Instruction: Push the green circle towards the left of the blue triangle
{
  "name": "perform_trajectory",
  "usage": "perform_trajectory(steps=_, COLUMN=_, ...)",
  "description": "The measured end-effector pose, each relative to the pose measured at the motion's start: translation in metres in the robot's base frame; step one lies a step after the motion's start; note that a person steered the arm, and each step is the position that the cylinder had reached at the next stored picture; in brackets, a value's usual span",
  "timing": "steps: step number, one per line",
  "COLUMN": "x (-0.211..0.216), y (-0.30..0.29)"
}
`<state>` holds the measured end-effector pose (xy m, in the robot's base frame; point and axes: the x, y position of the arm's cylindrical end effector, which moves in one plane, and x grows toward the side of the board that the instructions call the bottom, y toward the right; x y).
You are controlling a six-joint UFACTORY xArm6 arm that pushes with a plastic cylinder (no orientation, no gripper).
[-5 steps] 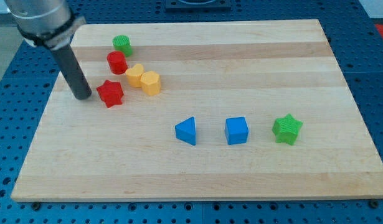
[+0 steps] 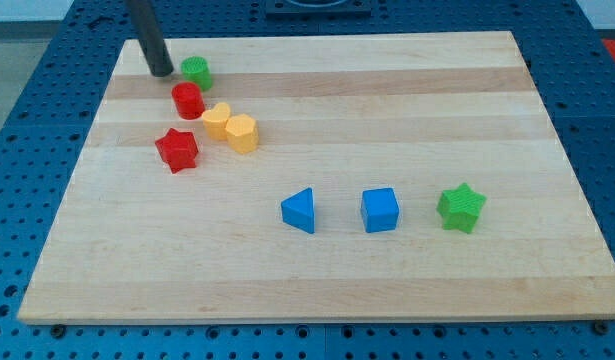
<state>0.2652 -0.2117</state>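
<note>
Near edge of the wooden board [image 2: 317, 290]: bare wood only.

Next row back, three blocks in a line. Blue triangle [image 2: 300, 210] at the view's left end; blue cube [image 2: 380, 210] at its 3 o'clock, a gap between them; green star [image 2: 461, 208] further along at 3 o'clock, apart from the cube.

Mid-depth, the view's left: red star [image 2: 177, 149], well apart from the blue triangle, at roughly its 10 o'clock. At the star's 2 o'clock, two yellow blocks touching each other: a yellow hexagon [image 2: 242, 132] and a yellow heart [image 2: 217, 121] (shape hard to read). Red cylinder [image 2: 188, 101] just beside the yellow heart, at its 10 o'clock.

Far side: green circle [image 2: 197, 72] at the red cylinder's 12 o'clock, very close or touching, cannot tell which. It sits well apart from the blue triangle, at about its 11 o'clock.

My tip [image 2: 161, 73] is at the green circle's 9 o'clock, just beside it; contact not resolvable. The arm ends in a plain rod (no jaws to open or close), nothing held.
</note>
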Motion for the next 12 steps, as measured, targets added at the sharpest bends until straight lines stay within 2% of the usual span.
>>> perform_trajectory(steps=3, x=0.026, y=0.093)
perform_trajectory(steps=5, x=0.056, y=0.122)
perform_trajectory(steps=8, x=0.086, y=0.215)
perform_trajectory(steps=10, x=0.112, y=0.219)
perform_trajectory(steps=12, x=0.157, y=0.22)
